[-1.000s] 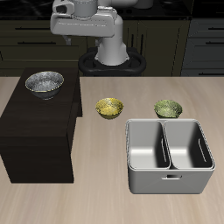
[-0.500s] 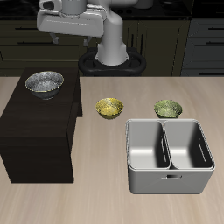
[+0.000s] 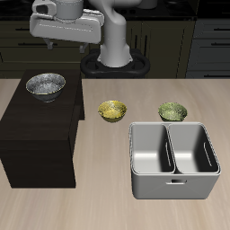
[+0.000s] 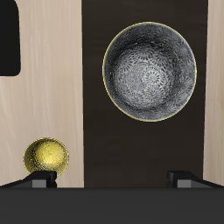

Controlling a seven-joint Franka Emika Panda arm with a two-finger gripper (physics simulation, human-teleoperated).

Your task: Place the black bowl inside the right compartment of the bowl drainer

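The black bowl (image 3: 45,85) sits upright on top of a dark box (image 3: 36,135); its speckled silver inside faces up. In the wrist view the black bowl (image 4: 150,70) lies ahead of my gripper (image 4: 111,179), whose fingertips (image 4: 39,178) stand wide apart with nothing between them. In the exterior view the gripper (image 3: 61,38) hangs high above the bowl, a little farther back. The bowl drainer (image 3: 175,189) stands near the table's front edge, both wells empty.
A small yellow bowl (image 3: 111,110) rests between the dark box and the drainer, and it also shows in the wrist view as the yellow bowl (image 4: 45,157). A small green bowl (image 3: 172,111) sits just behind the drainer. Dark cabinets line the back.
The arm has swung sideways, away from the table's middle, and now hangs over the dark box and the black bowl. Nothing on the table has moved.
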